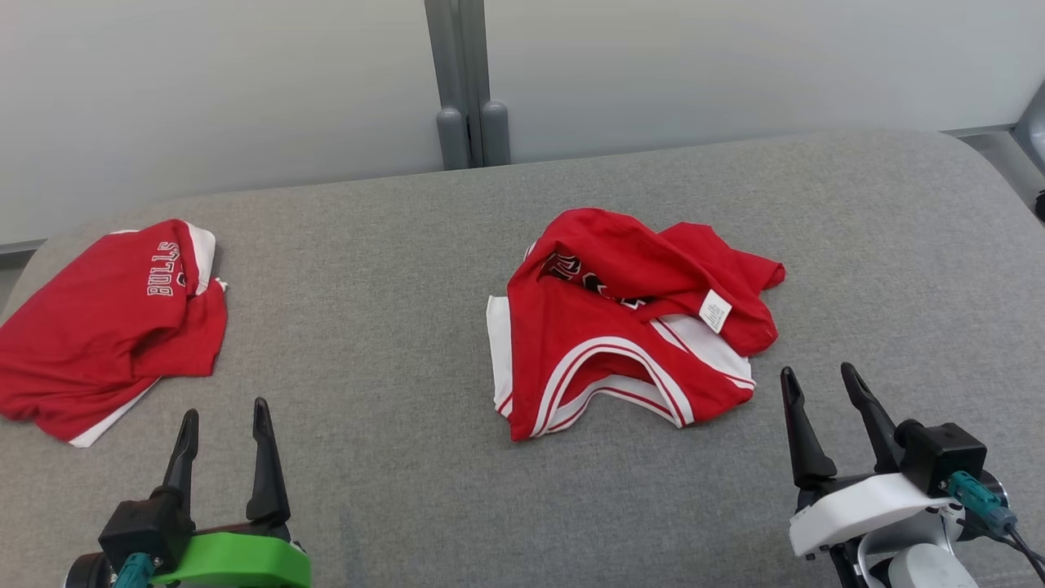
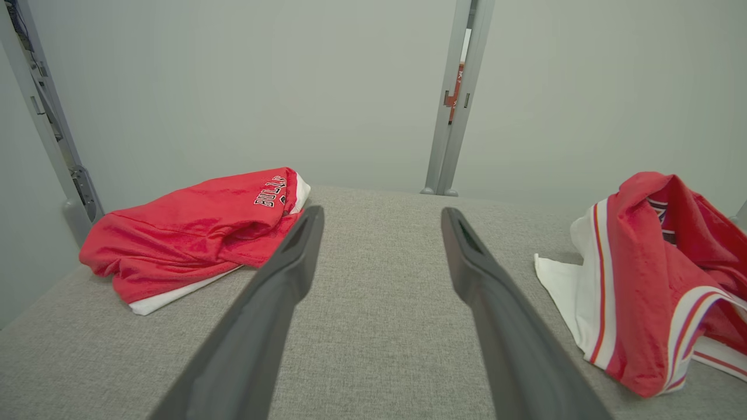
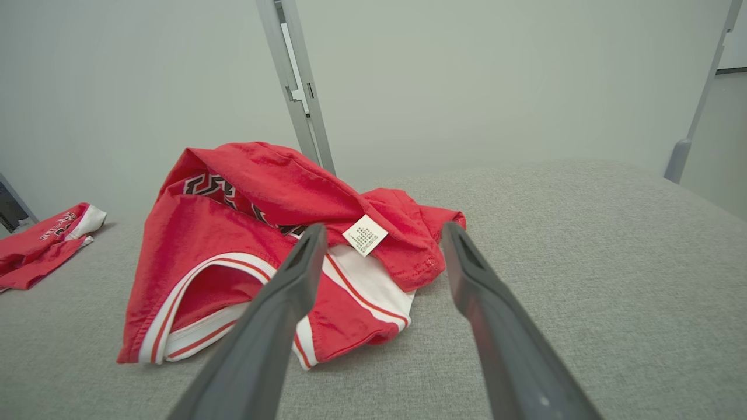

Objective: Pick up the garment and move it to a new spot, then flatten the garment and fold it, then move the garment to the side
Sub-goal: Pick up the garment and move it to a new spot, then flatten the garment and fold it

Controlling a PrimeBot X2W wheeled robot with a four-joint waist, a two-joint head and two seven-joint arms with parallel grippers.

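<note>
Surface: grey cloth-covered desk (image 1: pixel 392 245) in front of a pale wall, with a grey post (image 1: pixel 467 82) at the far middle.
Garment: the crumpled jersey (image 1: pixel 620 327), red with white trim, lies in a heap a little right of the desk's middle. It is not flattened or folded.
Lie of the heap: it is broader left to right than near to far. A white-edged armhole (image 1: pixel 608 384) faces the near side and loose red folds are piled toward the far right.
Right claw (image 1: pixel 816 371): jaws spread wide and holding nothing. The heap lies just to its left and slightly farther off, not touching.
Left claw (image 1: pixel 224 412): also spread wide and empty, well apart from the heap, with bare desk between.
Nearer arm: the right, by my reading, so the first pick likely falls to it.
Right wrist view adds: a care label (image 3: pixel 364 235) on top of the heap, and black lettering (image 3: pixel 201 185) inside the upper fold.
Left wrist view adds: the heap's white side strip (image 2: pixel 563 274) on its left edge.
Set aside: a folded jersey (image 1: pixel 106 318) at the far left, probably not the one to move.
</note>
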